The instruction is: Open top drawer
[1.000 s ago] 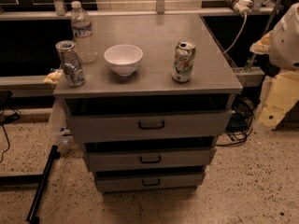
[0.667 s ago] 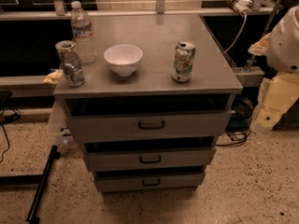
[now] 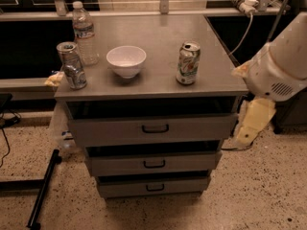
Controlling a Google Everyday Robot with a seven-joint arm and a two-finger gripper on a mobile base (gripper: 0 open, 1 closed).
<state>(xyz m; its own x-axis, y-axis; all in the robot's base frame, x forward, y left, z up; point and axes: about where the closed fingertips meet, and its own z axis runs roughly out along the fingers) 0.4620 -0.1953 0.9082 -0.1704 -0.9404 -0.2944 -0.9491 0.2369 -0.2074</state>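
Top drawer [image 3: 105, 131] sits right under the bench [image 3: 158, 37] top, above the middle drawer [image 3: 115, 166]. Front looks shut. The black handle [image 3: 155, 128] at its centre is untouched.

Gripper [image 3: 253, 122] hangs off the bench's right side, roughly level with the drawer front and well apart from the handle. Released, not clenched.

Step in hand looks like the approach, with no contact yet. The next move calls for bringing the gripper round to the front, lining it up on the handle, closing on the bar and pulling straight out.

Bowl [image 3: 126, 60], bottle [image 3: 84, 32] and can [image 3: 188, 63] stand on top, so a smooth pull is probably wise.
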